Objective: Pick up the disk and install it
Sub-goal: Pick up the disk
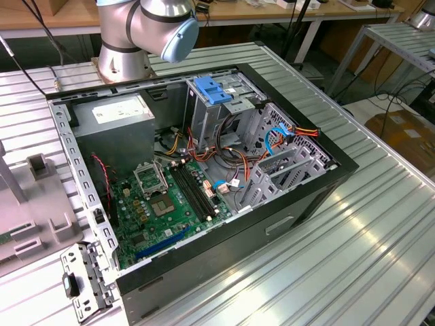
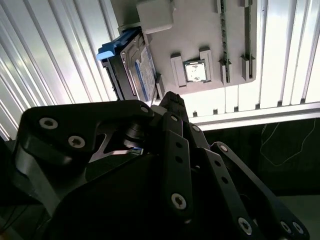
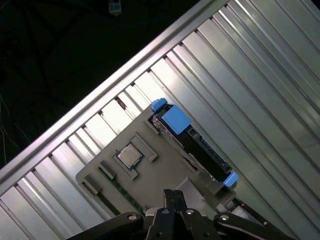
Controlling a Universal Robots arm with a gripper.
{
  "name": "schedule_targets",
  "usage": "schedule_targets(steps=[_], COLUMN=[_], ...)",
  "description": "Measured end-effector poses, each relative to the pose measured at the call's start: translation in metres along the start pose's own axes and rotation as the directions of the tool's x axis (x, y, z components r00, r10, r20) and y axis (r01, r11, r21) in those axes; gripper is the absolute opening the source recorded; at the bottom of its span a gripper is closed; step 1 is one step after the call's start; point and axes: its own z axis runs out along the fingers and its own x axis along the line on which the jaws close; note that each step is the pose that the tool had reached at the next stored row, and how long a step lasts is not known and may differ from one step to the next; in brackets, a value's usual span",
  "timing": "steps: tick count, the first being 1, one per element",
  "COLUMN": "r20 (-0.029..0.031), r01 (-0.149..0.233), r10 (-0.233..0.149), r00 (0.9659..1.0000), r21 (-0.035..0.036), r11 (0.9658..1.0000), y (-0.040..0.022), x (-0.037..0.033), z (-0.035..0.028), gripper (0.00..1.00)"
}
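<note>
Gripper (image 3: 173, 193) is held near disk (image 3: 198, 145), pincer apparently together, empty; disk may be toppled if approached unopened.

I can read no lettering from here. The white sticker (image 1: 117, 111) on top of the grey power supply box (image 1: 122, 146) carries print too small to tell. So does the label (image 2: 146, 75) on the disk (image 2: 131, 70), beneath its blue band.
</note>
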Motion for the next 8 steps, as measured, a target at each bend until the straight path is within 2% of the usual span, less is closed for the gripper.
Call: schedule_targets(steps=[8], r20=[-0.0019], r01=[0.042], r10=[-0.042], r00=[0.9991], r21=[-0.0011], r11=[0.9991], y=[0.0], x=[0.0], z=[0.0], gripper=[0.11])
